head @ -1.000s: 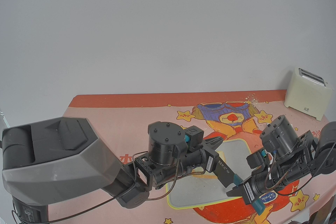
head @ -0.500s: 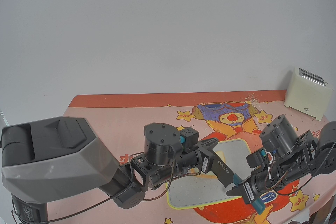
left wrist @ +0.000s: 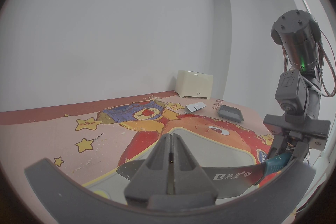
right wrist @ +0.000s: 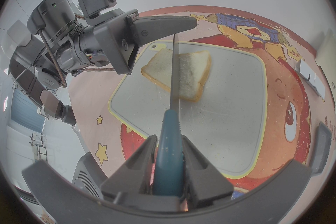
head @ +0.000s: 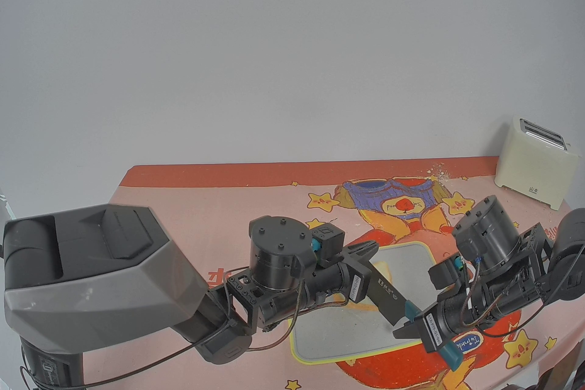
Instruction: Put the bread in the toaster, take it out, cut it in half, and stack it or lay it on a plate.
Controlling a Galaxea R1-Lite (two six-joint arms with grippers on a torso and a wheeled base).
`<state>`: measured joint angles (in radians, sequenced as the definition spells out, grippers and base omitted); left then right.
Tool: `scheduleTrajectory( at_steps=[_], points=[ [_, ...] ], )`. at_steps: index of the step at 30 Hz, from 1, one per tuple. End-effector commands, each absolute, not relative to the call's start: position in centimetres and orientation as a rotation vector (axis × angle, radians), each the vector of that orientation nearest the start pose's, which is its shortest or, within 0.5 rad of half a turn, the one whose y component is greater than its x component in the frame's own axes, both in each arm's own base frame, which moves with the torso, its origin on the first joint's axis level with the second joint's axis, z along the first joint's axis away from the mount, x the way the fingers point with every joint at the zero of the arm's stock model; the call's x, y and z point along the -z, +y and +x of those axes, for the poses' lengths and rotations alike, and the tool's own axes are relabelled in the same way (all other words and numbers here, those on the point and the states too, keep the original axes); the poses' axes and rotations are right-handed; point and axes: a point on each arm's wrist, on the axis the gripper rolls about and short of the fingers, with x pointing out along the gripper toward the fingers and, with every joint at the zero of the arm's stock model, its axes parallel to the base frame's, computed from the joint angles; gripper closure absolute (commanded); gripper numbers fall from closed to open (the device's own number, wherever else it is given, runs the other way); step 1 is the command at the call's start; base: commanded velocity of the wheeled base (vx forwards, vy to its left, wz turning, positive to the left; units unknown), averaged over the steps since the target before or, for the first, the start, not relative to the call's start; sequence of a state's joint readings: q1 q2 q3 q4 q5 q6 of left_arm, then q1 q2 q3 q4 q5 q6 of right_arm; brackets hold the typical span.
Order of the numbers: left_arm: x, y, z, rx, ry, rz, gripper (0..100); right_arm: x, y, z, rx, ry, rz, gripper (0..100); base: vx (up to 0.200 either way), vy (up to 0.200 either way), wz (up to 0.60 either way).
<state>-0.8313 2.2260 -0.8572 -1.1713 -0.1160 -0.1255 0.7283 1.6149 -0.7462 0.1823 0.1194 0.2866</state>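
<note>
A slice of white bread [right wrist: 189, 74] lies flat on the yellow-rimmed cutting board [right wrist: 227, 123] [head: 420, 263]. My right gripper [right wrist: 169, 144] [head: 420, 327] is shut on the teal handle of a knife [right wrist: 174, 74] [head: 387, 290]. The blade runs across the middle of the slice, edge down. My left gripper [left wrist: 170, 151] [head: 365, 251] is shut with nothing in it and hovers over the far edge of the bread, by the knife tip. In the head view the left gripper covers most of the bread. The cream toaster [head: 536, 163] [left wrist: 194, 84] stands at the back right corner.
A dark shallow tray [left wrist: 230, 113] [right wrist: 320, 147] and a folded white card [left wrist: 195, 106] lie on the cartoon mat between the board and the toaster. The table's right edge runs close behind my right arm. The mat's left half is bare.
My left arm has drawn back slightly to the left, its gripper still shut over the board. The right wrist has risen a little, with the knife still held.
</note>
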Motion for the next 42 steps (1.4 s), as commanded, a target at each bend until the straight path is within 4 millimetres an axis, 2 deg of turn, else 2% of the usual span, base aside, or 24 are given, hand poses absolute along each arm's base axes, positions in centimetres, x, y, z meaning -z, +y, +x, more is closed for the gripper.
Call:
scheduleTrajectory(
  at_steps=[1, 16, 36, 42],
  points=[
    [-5.8, -29.1, 26.2, 0.931, 0.265, -0.039, 100, -12.9, 15.9, 17.4, -0.613, 1.111, -0.073, 100, 0.000, 0.000, 0.00],
    [-5.6, -29.0, 26.2, 0.928, 0.273, -0.038, 100, -13.8, 16.4, 17.9, -0.625, 1.074, -0.060, 100, 0.000, 0.000, 0.00],
    [-6.8, -29.0, 26.0, 0.936, 0.244, -0.049, 100, -12.3, 16.4, 17.8, -0.606, 1.136, -0.085, 100, 0.000, 0.000, 0.00],
    [-6.5, -28.9, 26.0, 0.935, 0.253, -0.046, 100, -12.3, 16.3, 17.8, -0.607, 1.134, -0.084, 100, 0.000, 0.000, 0.00]
  ],
)
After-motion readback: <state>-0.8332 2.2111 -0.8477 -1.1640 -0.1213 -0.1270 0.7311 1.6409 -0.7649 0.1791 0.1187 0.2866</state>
